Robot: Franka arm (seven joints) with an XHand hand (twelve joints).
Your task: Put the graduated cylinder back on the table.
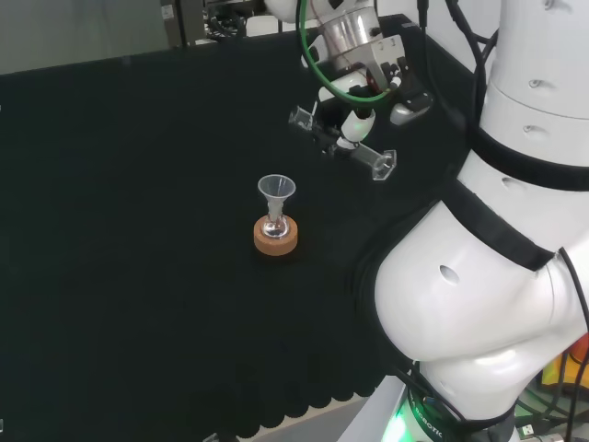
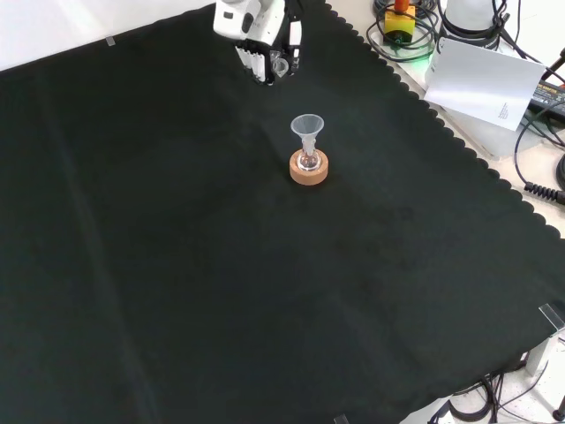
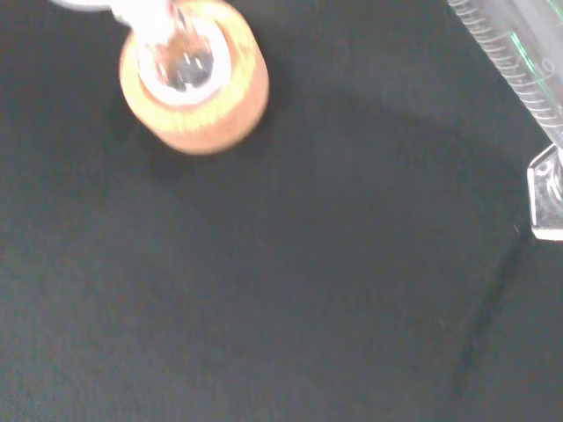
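Note:
The clear graduated cylinder (image 1: 373, 158) hangs tilted almost level above the black cloth, its wide foot toward the arm in the head view. The hand (image 1: 348, 127) has its fingers curled round the cylinder's middle. In the front view the hand (image 2: 260, 44) is at the top edge, with the cylinder (image 2: 280, 64) seen end-on between its fingers. The wrist view shows the cylinder's scale (image 3: 519, 75) and its foot (image 3: 547, 193) hanging over the cloth. A small flask with a clear funnel (image 1: 275, 191) in its neck stands on a cork ring (image 1: 276, 241), to the lower left of the hand in the head view.
The arm's white links (image 1: 479, 276) stand at the right of the head view. In the front view the cloth's scalloped edge (image 2: 459, 141) runs down the right, with a white sheet (image 2: 481, 79) and cables (image 2: 543, 190) beyond it. The cork ring (image 2: 309, 170) stands near the cloth's middle.

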